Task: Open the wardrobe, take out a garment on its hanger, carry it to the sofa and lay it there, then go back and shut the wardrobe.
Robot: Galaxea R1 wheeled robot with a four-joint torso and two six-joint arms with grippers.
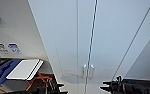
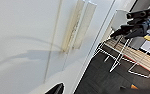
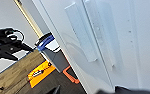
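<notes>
Both grippers at the closed wardrobe: door-opening step not yet begun.

Right gripper point(image 1: 104, 85) sits at the lower edge of the head view, its dark fingers point(image 1: 106, 82) apart with a visible gap; left gripper point(image 1: 56, 87) sits low beside the left door, and its fingers are apart. Between them stands the wardrobe point(image 1: 108, 37), both doors shut, its paired white handles point(image 1: 88, 70) either side of the centre seam. The step in hand appears to be the approach to the handles. The next move calls for one gripper to close on a handle and pull the door outward along its swing. Nearby items: a white panel point(image 1: 24, 69) and orange frame point(image 1: 39, 80) on the robot's left, and a white wire-legged chair point(image 2: 118, 37) beside the cabinet, close to the door's likely swing path. Garment, hanger and sofa positions cannot be confirmed.
</notes>
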